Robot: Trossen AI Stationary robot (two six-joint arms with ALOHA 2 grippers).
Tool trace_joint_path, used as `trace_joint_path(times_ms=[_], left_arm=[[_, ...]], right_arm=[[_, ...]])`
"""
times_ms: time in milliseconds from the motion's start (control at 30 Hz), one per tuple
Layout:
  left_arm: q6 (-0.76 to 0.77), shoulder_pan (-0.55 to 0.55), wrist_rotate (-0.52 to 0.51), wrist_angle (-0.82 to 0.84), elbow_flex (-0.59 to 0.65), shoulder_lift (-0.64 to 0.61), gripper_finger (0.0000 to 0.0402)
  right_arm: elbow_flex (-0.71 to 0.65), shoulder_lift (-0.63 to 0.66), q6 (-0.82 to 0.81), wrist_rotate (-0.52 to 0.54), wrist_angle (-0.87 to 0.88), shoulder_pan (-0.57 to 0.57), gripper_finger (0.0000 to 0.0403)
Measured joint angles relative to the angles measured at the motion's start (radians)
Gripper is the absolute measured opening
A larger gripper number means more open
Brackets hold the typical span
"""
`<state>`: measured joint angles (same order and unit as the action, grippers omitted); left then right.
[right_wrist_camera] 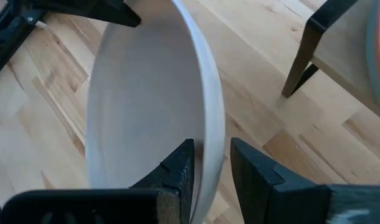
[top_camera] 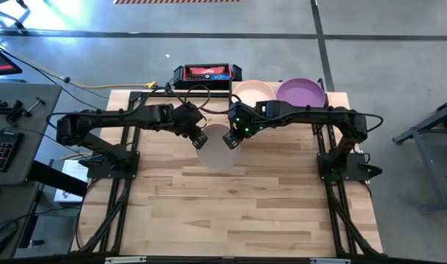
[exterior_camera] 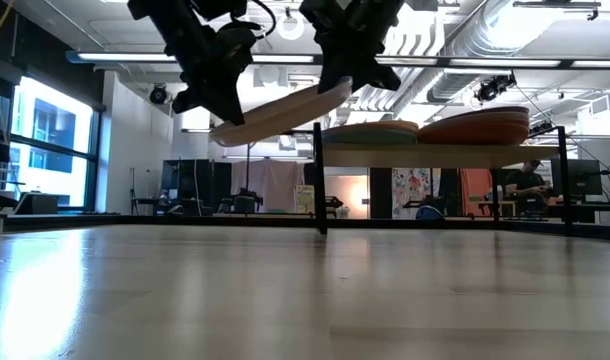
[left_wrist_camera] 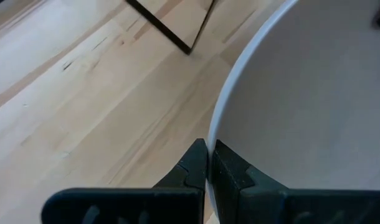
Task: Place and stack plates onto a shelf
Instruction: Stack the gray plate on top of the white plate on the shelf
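Bench (top_camera: pixel 231 213) carries the shelf (exterior_camera: pixel 545 148) at its far edge, plate stacks already on it. Cream plate (top_camera: pixel 219 155) hangs in the air before the shelf, tilted, higher edge toward it; being round, it has no long axis. Left pincer (left_wrist_camera: pixel 209 163) is clamped on one rim, right pincer (right_wrist_camera: pixel 210 163) on the opposite rim. Judged stiff, light, smooth-rimmed; thin rim is the only hold.

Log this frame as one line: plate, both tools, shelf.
plate: cream, held in air, tilted, both tools on rim | left tool: shut on plate | right tool: straddles rim | shelf: two stacks
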<state>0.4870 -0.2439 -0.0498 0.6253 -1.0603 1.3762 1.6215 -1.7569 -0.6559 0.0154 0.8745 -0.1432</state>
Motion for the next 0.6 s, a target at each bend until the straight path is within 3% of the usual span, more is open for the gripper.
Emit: trace_joint_path(times_ms=[233, 433, 600], left_arm=[[0.000, 0.002, -0.001, 0.003, 0.000, 0.000, 0.0001], [0.001, 0.003, 0.000, 0.004, 0.000, 0.000, 0.0003], [-0.015, 0.003, 0.004, 0.006, 0.000, 0.000, 0.0015]], right_arm=[[0.000, 0.000, 0.000, 0.000, 0.000, 0.000, 0.0078], [0.000, 0.000, 0.001, 0.002, 0.006, 0.000, 0.0014], [0.000, 0.000, -0.003, 0.000, 0.004, -0.001, 0.0014]])
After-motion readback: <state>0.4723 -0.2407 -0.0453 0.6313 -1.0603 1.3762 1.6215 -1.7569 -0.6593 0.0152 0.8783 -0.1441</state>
